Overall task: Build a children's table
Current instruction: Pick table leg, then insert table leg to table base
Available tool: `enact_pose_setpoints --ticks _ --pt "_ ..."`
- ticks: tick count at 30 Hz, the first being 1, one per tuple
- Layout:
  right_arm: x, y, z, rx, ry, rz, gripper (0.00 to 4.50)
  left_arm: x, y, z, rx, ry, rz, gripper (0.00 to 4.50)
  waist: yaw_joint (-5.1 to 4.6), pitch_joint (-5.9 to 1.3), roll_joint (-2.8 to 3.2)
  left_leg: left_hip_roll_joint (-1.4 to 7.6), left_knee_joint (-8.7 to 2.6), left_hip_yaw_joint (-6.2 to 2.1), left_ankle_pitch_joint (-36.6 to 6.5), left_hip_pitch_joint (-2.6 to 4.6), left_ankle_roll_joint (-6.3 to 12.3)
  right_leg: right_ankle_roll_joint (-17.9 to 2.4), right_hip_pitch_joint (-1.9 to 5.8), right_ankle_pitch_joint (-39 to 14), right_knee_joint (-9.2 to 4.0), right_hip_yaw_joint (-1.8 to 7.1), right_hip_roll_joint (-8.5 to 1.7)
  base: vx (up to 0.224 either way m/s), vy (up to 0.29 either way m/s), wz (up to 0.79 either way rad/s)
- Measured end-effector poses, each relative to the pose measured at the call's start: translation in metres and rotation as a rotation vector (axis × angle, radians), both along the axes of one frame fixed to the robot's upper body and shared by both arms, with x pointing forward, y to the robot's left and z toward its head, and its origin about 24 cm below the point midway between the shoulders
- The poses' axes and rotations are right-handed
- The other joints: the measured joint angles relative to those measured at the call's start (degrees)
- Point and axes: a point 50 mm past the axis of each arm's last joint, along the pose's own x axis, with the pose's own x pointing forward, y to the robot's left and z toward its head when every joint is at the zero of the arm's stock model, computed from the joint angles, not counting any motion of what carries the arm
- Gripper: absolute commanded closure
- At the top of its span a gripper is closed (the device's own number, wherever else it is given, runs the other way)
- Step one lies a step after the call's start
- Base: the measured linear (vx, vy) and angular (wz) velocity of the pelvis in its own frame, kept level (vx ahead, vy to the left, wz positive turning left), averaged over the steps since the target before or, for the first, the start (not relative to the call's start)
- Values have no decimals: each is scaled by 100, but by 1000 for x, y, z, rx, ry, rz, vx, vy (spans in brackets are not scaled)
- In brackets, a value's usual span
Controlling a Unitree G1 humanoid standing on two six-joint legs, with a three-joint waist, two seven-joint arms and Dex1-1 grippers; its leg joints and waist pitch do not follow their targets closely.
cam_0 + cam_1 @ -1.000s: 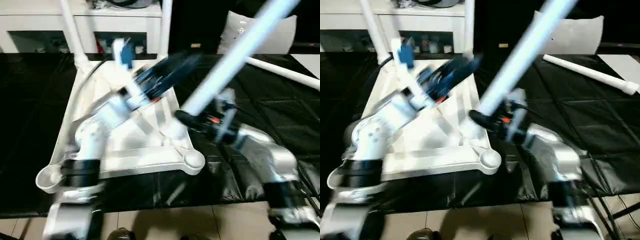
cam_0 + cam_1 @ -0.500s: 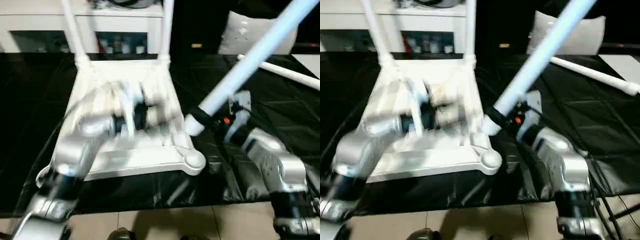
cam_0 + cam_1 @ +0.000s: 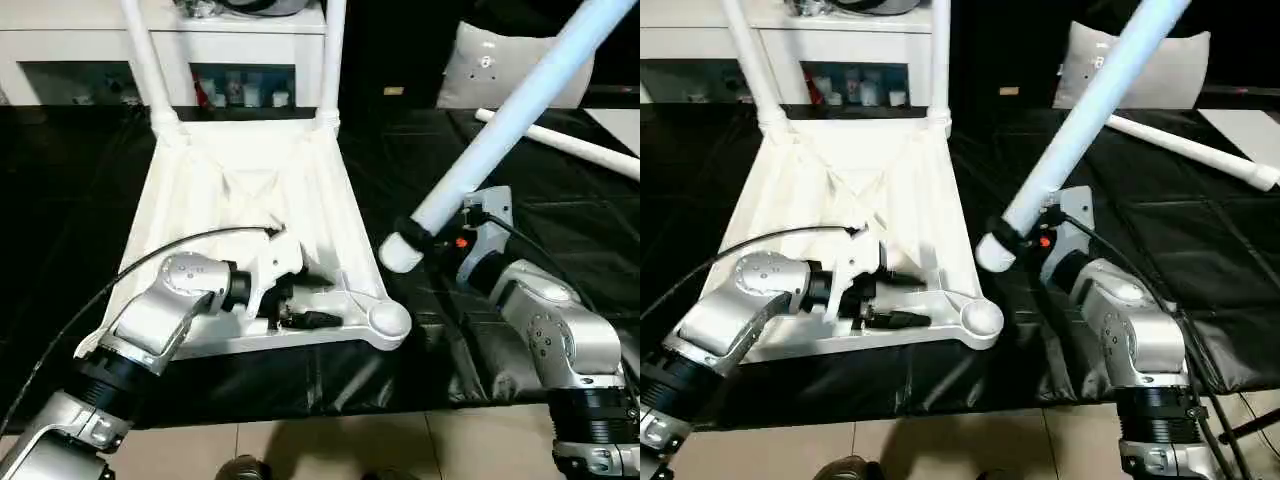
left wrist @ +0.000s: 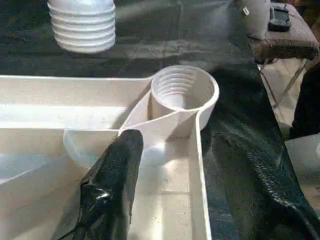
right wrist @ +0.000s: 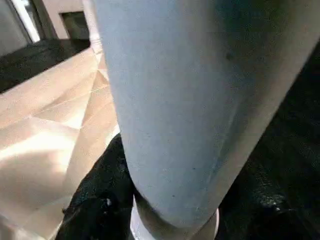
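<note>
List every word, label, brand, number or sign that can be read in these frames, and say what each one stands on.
No text can be read in these frames.
Grey cushion: a small pale mark, too small to read.
Items on the white cabinet's shelf: coloured shapes, nothing readable.
Table top, held leg and loose leg: plain white, no markings seen.

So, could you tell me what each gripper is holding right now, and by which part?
The right gripper holds a white table leg near its threaded lower end. The left gripper holds nothing; its fingers straddle a rib of the upturned tabletop.
</note>
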Motion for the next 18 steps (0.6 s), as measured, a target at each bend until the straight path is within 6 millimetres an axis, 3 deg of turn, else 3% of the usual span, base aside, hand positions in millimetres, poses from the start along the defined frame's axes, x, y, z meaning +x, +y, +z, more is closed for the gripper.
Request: enact_pose_setpoints --ticks 2,5,18 --pt "-5 2 0 -32 -20 39 262 -2 -1 -3 13 7 -5 224 2 0 0 0 -1 0 0 1 0 1 1 -1 -1 0 0 0 0 0" --pt "-11 8 -6 -36 -9 78 262 -8 -3 -9 23 22 -18 263 -7 0 0 0 -2 0 0 1 0 2 -1 -1 -1 0 0 0 0 0" --pt "-13 14 -5 -34 -19 95 262 -10 -3 -24 127 -38 26 382 0 0 -1 0 -1 0 2 30 -3 17 22 -9 1 2 0 0 0 0"
